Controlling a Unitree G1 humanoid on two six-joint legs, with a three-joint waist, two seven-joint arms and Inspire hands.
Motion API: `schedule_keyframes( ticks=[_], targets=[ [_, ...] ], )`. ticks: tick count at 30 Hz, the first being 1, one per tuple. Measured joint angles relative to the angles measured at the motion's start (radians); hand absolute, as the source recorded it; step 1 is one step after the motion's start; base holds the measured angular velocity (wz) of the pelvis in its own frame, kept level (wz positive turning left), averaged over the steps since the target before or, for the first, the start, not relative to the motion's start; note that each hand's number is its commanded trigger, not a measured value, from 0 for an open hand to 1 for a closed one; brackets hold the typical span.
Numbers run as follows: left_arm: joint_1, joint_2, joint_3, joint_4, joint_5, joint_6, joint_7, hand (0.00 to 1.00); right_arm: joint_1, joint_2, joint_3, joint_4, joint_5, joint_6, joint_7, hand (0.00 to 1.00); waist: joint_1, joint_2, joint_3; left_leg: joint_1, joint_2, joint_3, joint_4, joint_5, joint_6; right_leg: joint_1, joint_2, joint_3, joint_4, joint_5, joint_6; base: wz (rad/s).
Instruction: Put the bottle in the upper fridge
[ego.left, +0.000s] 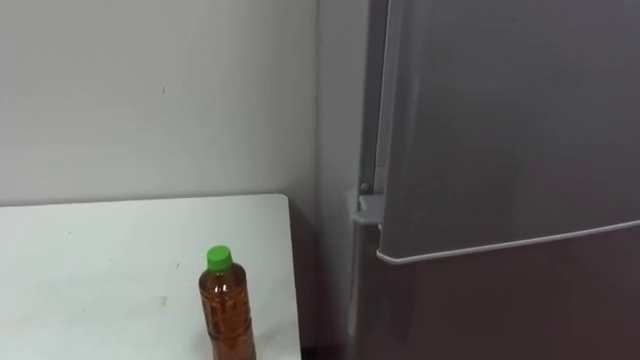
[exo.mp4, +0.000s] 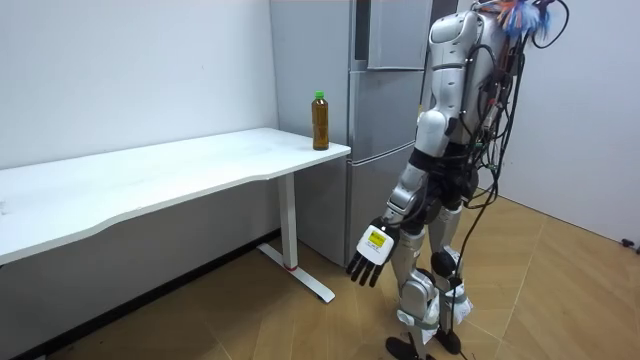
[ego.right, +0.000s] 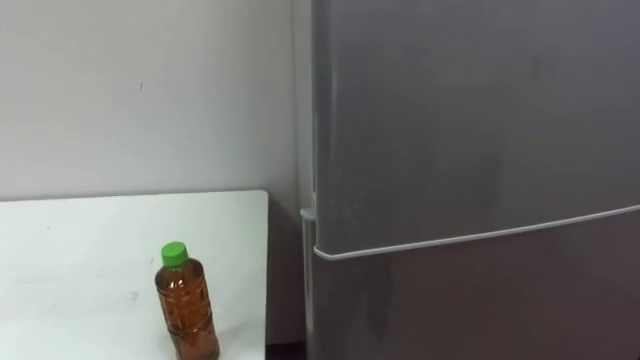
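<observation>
A bottle (ego.left: 228, 305) of brown liquid with a green cap stands upright on the white table (ego.left: 100, 260), close to the table's right end and near the fridge. In the room view the bottle (exo.mp4: 320, 122) sits at the table corner. The grey fridge (ego.left: 500, 120) is straight ahead with its upper door partly open; a pale seam (ego.left: 500, 242) divides it from the lower door. My left hand (exo.mp4: 370, 255) hangs low at my side with its fingers straight, holding nothing, well below the table top and apart from the bottle.
I stand on the wooden floor (exo.mp4: 560, 290) right in front of the fridge (exo.mp4: 385, 120), with the table (exo.mp4: 200, 165) to my left. A narrow gap separates the table end from the fridge side. A plain white wall (ego.left: 150, 90) runs behind the table.
</observation>
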Motion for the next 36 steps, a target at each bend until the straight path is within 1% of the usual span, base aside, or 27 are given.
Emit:
schedule_keyframes(
  ticks=[5, 9, 11, 15, 16, 17, 18, 21, 23, 24, 25, 26, 27, 29, 30, 31, 32, 33, 34, 35, 36],
  targets=[
    [0.009, 0.000, 0.002, -0.001, 0.000, 0.016, 0.000, 0.00, 0.001, 0.000, -0.005, -0.003, 0.002, 0.006, -0.004, 0.00, 0.000, 0.003, -0.0011, 0.000, 0.000, -0.004, 0.000, 0.000, 0.000, 0.005, -0.002, -0.010, -0.001, 0.000, 0.000, 0.02],
    [0.015, 0.000, 0.015, -0.003, -0.002, 0.018, 0.006, 0.00, 0.003, 0.000, -0.006, -0.005, 0.003, 0.007, -0.005, 0.00, 0.000, 0.005, -0.0022, 0.001, -0.001, -0.010, 0.001, 0.000, 0.000, 0.009, -0.002, -0.015, -0.007, 0.000, 0.001, 0.05],
    [0.021, 0.000, 0.037, -0.017, -0.024, 0.019, 0.023, 0.00, 0.003, -0.002, -0.004, -0.004, 0.019, 0.007, -0.006, 0.00, 0.000, 0.005, -0.0030, 0.001, -0.002, -0.013, 0.001, 0.000, 0.000, 0.011, -0.001, -0.015, -0.008, 0.000, 0.001, 0.02],
    [0.020, 0.001, 0.048, -0.037, -0.069, 0.020, 0.062, 0.00, 0.002, -0.003, -0.005, -0.004, 0.020, 0.007, -0.008, 0.00, 0.000, 0.008, -0.0049, 0.002, -0.003, -0.020, 0.004, 0.000, 0.000, 0.019, -0.003, -0.031, -0.012, 0.000, 0.001, 0.07],
    [0.021, 0.000, 0.059, -0.053, -0.070, 0.019, 0.069, 0.00, 0.002, -0.003, -0.005, -0.004, 0.019, 0.007, -0.008, 0.00, 0.001, 0.009, -0.0049, 0.001, -0.003, -0.022, 0.005, 0.000, 0.000, 0.019, -0.003, -0.033, -0.012, 0.000, 0.001, 0.06],
    [0.021, 0.000, 0.077, -0.074, -0.072, 0.020, 0.075, 0.00, 0.003, -0.003, -0.010, -0.004, 0.012, 0.007, -0.007, 0.00, 0.001, 0.015, -0.0075, 0.002, -0.003, -0.024, 0.008, -0.001, 0.000, 0.020, -0.003, -0.033, -0.013, 0.000, 0.001, 0.06],
    [0.020, 0.000, 0.085, -0.083, -0.075, 0.019, 0.078, 0.00, 0.004, -0.003, -0.013, -0.004, 0.009, 0.007, -0.007, 0.00, 0.001, 0.014, -0.0069, 0.002, -0.003, -0.025, 0.009, -0.001, 0.000, 0.020, -0.003, -0.033, -0.013, 0.000, 0.001, 0.04],
    [0.013, 0.001, 0.144, -0.140, -0.133, 0.018, 0.085, 0.00, 0.011, -0.006, -0.041, -0.007, 0.006, 0.005, -0.006, 0.00, 0.002, 0.025, -0.0060, 0.001, -0.003, -0.031, 0.011, -0.002, 0.000, 0.029, -0.003, -0.040, -0.014, -0.001, 0.001, 0.07],
    [-0.001, 0.011, 0.166, -0.174, -0.182, 0.008, 0.111, 0.00, 0.015, -0.008, -0.048, -0.015, 0.009, 0.004, -0.008, 0.00, 0.003, 0.035, -0.0055, 0.002, -0.004, -0.036, 0.011, -0.002, 0.000, 0.033, -0.003, -0.045, -0.013, -0.001, 0.001, 0.09],
    [-0.002, 0.012, 0.173, -0.188, -0.194, 0.008, 0.117, 0.00, 0.017, -0.009, -0.050, -0.019, 0.010, 0.004, -0.009, 0.00, 0.002, 0.036, -0.0048, 0.002, -0.005, -0.039, 0.012, -0.002, 0.000, 0.034, -0.004, -0.049, -0.013, -0.001, 0.001, 0.10],
    [-0.008, 0.013, 0.191, -0.222, -0.212, 0.007, 0.129, 0.00, 0.025, -0.010, -0.059, -0.031, 0.008, 0.003, -0.008, 0.00, 0.001, 0.042, -0.0040, 0.002, -0.005, -0.042, 0.013, -0.002, 0.000, 0.035, -0.005, -0.056, -0.014, -0.002, 0.002, 0.08],
    [-0.014, 0.016, 0.200, -0.254, -0.228, 0.000, 0.138, 0.00, 0.039, -0.014, -0.062, -0.049, 0.007, 0.001, -0.008, 0.00, 0.006, 0.050, -0.0032, 0.002, -0.005, -0.043, 0.013, -0.002, 0.000, 0.034, -0.005, -0.056, -0.015, -0.003, 0.002, 0.05],
    [-0.017, 0.017, 0.201, -0.265, -0.228, -0.006, 0.145, 0.00, 0.041, -0.016, -0.064, -0.050, 0.005, -0.002, -0.007, 0.00, 0.008, 0.053, -0.0031, 0.002, -0.005, -0.043, 0.013, -0.002, 0.000, 0.032, -0.005, -0.054, -0.014, -0.003, 0.002, 0.00],
    [-0.037, 0.019, 0.242, -0.307, -0.239, -0.027, 0.173, 0.00, 0.042, -0.022, -0.083, -0.050, 0.001, -0.005, -0.005, 0.00, 0.010, 0.068, 0.0000, 0.001, -0.005, -0.043, 0.014, -0.002, 0.000, 0.027, -0.005, -0.049, -0.012, -0.004, 0.001, 0.00],
    [-0.040, 0.021, 0.251, -0.316, -0.250, -0.032, 0.185, 0.00, 0.043, -0.023, -0.086, -0.050, 0.002, -0.005, -0.003, 0.00, 0.010, 0.069, 0.0002, 0.001, -0.005, -0.043, 0.014, -0.002, 0.000, 0.026, -0.005, -0.048, -0.012, -0.004, 0.001, -0.03],
    [-0.042, 0.023, 0.273, -0.353, -0.276, -0.042, 0.211, 0.00, 0.045, -0.027, -0.090, -0.053, 0.004, -0.006, 0.000, 0.00, 0.009, 0.071, -0.0009, 0.000, -0.005, -0.043, 0.014, -0.002, 0.000, 0.024, -0.005, -0.047, -0.011, -0.005, 0.000, -0.04],
    [-0.042, 0.027, 0.278, -0.392, -0.296, -0.055, 0.236, 0.00, 0.047, -0.031, -0.090, -0.057, 0.003, -0.006, 0.003, 0.00, 0.009, 0.072, -0.0012, 0.000, -0.005, -0.043, 0.014, -0.002, -0.001, 0.022, -0.005, -0.044, -0.007, -0.007, 0.000, -0.04],
    [-0.042, 0.029, 0.281, -0.413, -0.305, -0.060, 0.247, 0.00, 0.051, -0.033, -0.090, -0.061, 0.002, -0.007, 0.005, 0.00, 0.009, 0.072, -0.0012, 0.000, -0.005, -0.043, 0.014, -0.003, -0.001, 0.021, -0.004, -0.039, -0.005, -0.008, 0.000, -0.04],
    [-0.042, 0.030, 0.287, -0.461, -0.325, -0.063, 0.263, 0.00, 0.061, -0.037, -0.091, -0.074, 0.003, -0.009, 0.007, 0.00, 0.010, 0.079, -0.0045, 0.000, -0.006, -0.042, 0.015, -0.003, -0.002, 0.020, -0.003, -0.036, 0.003, -0.009, 0.001, 0.00],
    [-0.042, 0.030, 0.288, -0.512, -0.343, -0.067, 0.284, 0.00, 0.069, -0.038, -0.100, -0.083, 0.003, -0.011, 0.007, 0.00, 0.010, 0.077, -0.0043, 0.000, -0.006, -0.042, 0.014, -0.003, -0.002, 0.019, -0.003, -0.036, 0.002, -0.009, 0.001, 0.00],
    [-0.041, 0.030, 0.290, -0.533, -0.346, -0.071, 0.292, 0.00, 0.074, -0.038, -0.107, -0.084, 0.002, -0.013, 0.006, 0.00, 0.011, 0.078, -0.0043, 0.000, -0.006, -0.042, 0.014, -0.003, -0.002, 0.019, -0.003, -0.036, 0.002, -0.009, 0.001, 0.00]
  ],
)
